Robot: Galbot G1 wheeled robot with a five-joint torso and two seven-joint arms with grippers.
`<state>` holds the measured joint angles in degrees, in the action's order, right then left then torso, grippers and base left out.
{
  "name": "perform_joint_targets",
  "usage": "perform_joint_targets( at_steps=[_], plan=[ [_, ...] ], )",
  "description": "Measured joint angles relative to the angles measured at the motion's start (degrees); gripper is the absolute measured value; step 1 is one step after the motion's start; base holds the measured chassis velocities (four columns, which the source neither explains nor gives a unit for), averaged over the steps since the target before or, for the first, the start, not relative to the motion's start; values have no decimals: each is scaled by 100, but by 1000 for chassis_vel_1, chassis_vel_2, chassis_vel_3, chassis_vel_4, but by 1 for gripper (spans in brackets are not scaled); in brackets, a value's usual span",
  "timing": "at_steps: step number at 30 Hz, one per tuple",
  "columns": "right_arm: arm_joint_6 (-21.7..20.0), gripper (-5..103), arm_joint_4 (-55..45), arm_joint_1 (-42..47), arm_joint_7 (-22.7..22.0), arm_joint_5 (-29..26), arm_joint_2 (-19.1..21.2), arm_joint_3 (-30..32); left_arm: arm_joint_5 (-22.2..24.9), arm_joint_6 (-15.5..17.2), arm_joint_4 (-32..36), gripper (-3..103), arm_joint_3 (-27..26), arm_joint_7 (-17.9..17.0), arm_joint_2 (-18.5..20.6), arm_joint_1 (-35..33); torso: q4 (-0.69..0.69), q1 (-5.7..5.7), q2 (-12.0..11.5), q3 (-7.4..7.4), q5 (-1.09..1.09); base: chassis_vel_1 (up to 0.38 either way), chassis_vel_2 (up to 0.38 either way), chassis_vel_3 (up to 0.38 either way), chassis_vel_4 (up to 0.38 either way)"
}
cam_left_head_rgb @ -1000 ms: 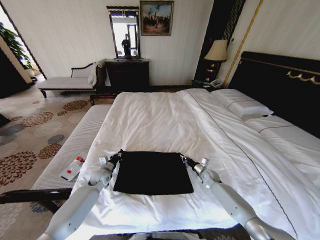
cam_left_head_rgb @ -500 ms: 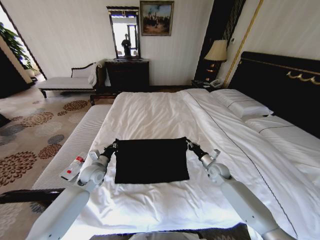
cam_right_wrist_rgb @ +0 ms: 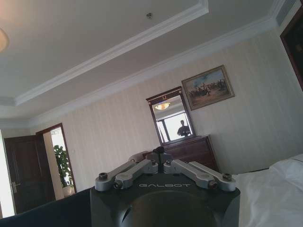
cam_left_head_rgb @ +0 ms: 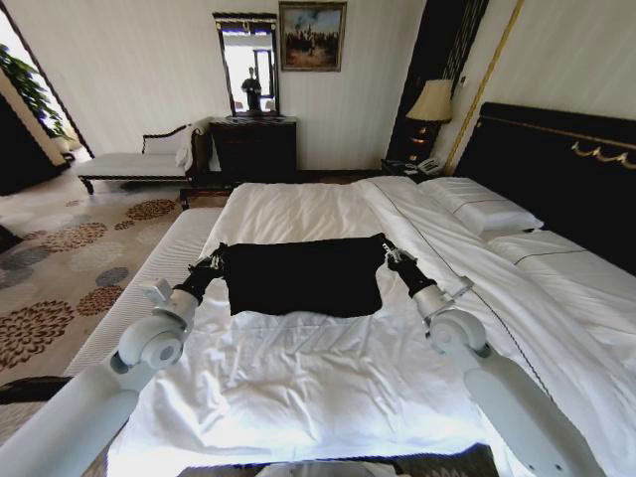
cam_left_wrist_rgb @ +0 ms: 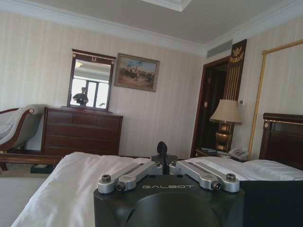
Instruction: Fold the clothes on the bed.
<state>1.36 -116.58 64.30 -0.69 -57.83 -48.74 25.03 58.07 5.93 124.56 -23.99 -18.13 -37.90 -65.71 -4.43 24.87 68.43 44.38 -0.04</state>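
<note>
Soft black T-shirt [cam_left_head_rgb: 303, 276], taut between both grippers; rumpled white bed [cam_left_head_rgb: 298, 388]

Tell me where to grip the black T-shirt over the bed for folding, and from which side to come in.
Grip the black T-shirt at its two far corners, where the left gripper and right gripper hold it now, each arm reaching in from its own side. It hangs as a flat rectangle over the bed, so holding both corners likely keeps the edge straight and taut.
</note>
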Motion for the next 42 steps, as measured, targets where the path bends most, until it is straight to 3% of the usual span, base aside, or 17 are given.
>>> perform_joint_targets(
  at_steps=[6, 11, 17, 20, 22, 28, 33, 35, 36, 37, 38, 39, 42],
  plan=[
    [-152, 0, -539, 555, -168, 3, -12, 295, 61, 9, 351, 1, -404, 5, 10, -513, 2, 0, 0, 0, 0, 0, 0, 0, 0],
    [-257, 0, -841, 1059, -354, 23, -125, 451, -156, -18, 501, 1, -728, 69, -127, -1329, 2, 0, 0, 0, 0, 0, 0, 0, 0],
    [-334, 0, -1517, 1983, -490, 129, -250, 836, -406, -168, 1171, 1, -1864, 335, -492, -2914, 2, -1, 1, 0, 0, 0, 0, 0, 0],
    [-357, 0, -1718, 2234, -550, 162, -309, 913, -429, -182, 1402, 1, -2154, 356, -610, -3380, 3, -1, 0, -1, 0, 0, 0, 0, 0],
    [-440, 0, -2058, 2631, -662, 210, -398, 1010, -515, -183, 1658, 1, -2506, 316, -766, -4065, 3, -1, 1, -1, 0, 0, 0, 0, 0],
    [-584, 0, -2577, 3308, -817, 253, -479, 1162, -574, -183, 1768, 1, -3023, 396, -858, -4834, 2, -1, 1, -1, -1, 0, 0, 0, 0],
    [-778, 0, -2460, 3029, -981, 85, -463, 991, -579, 5, 1640, 1, -2597, 197, -733, -4453, 2, -2, 2, -1, 0, 0, 0, 0, 0],
    [-949, 0, -1911, 2425, -1131, -75, -441, 582, -670, 161, 1191, 1, -1864, 2, -645, -3632, 1, -1, 0, 1, 1, 0, 0, 0, 0],
    [-949, 0, -1911, 2425, -1131, -75, -441, 582, -670, 161, 1191, 1, -1864, 2, -645, -3632, 1, -1, 0, 1, 1, 0, 0, 0, 0],
    [-1034, 0, -1679, 2164, -1205, -238, -434, 398, -689, 201, 941, 1, -1542, -13, -626, -3281, 2, 0, 0, 1, 2, 0, 0, 0, 0],
    [-1158, 0, -1304, 1743, -1326, -567, -418, 136, -718, 224, 481, 1, -970, -24, -601, -2731, 1, 2, -1, 2, -1, 0, 0, 0, 0],
    [-1158, 0, -1304, 1743, -1326, -567, -418, 136, -718, 224, 481, 1, -970, -24, -601, -2731, 1, 2, -1, 2, -1, 0, 0, 0, 0],
    [-1204, 0, -277, 907, -1481, -977, -319, -472, -686, 225, -403, 1, -175, -47, -509, -1886, 4, 3, -2, 3, 2, 0, 0, 0, 0]
  ],
)
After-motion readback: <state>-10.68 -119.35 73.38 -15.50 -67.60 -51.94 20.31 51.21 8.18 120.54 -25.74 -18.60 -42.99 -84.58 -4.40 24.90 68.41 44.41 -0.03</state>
